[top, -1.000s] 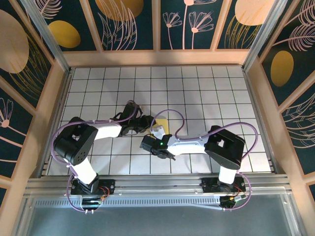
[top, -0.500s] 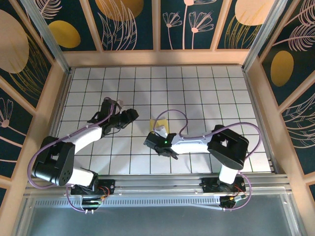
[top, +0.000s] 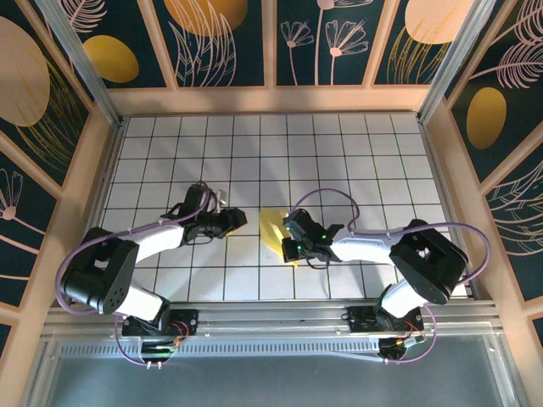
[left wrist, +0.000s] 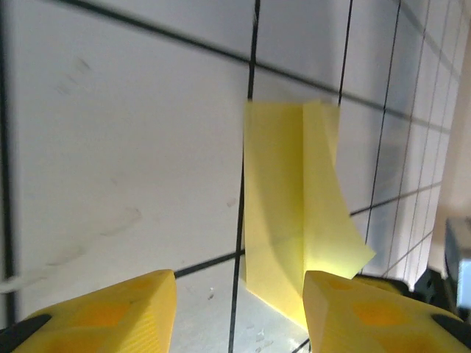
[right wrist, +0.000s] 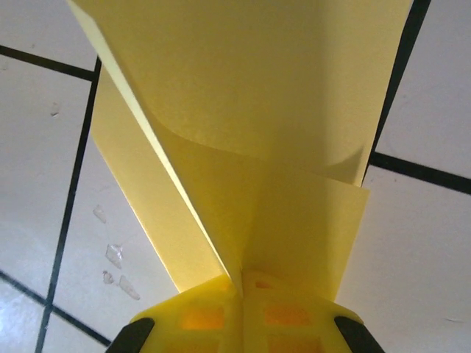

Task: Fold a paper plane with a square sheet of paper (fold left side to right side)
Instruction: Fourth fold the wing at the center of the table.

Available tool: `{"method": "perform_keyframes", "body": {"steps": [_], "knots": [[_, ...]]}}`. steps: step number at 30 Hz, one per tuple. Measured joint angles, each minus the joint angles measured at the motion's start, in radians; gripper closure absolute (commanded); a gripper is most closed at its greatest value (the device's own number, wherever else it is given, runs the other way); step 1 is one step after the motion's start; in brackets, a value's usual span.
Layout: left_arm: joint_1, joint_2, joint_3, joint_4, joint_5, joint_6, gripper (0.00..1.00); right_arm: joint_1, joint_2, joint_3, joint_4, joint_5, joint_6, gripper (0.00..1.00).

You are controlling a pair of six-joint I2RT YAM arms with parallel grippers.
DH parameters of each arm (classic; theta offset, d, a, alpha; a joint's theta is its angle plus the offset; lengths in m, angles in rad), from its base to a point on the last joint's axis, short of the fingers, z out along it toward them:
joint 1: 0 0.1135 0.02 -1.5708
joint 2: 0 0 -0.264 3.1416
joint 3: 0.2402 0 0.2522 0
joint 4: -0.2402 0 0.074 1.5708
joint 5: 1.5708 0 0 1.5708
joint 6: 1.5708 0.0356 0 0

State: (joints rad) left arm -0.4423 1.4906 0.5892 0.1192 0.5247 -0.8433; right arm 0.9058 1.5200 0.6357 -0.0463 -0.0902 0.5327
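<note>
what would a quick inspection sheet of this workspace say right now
surface: white gridded table, a few small smudges beside the paper
job's things: yellow paper mid-table, folded with a crease, one flap curling up
clutter: nothing seen
jaws: left jaws open, short of the paper and not touching it; right jaws shut on the paper's edge
cables: purple cables loop over both arms
surroundings: dark floral wall panels in wooden frames; metal rail at the near edge

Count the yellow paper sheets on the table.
1. The yellow paper sheet sits mid-table, partly folded, pinched by the right gripper; the left gripper is open, apart from it. No others seen.
</note>
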Motion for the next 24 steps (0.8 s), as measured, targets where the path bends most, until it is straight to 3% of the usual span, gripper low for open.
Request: {"method": "perform_keyframes", "body": {"steps": [10,24], "knots": [[-0.127,0.121,0.083,0.055,0.014,-0.055,0.53,-0.135,-0.047,-0.118,0.122,-0.254,0.004,1.0],[-0.233,0.259,0.213,0.063,-0.013,-0.082,0.56,-0.173,-0.045,-0.128,0.127,-0.32,0.0,1.0]]}}
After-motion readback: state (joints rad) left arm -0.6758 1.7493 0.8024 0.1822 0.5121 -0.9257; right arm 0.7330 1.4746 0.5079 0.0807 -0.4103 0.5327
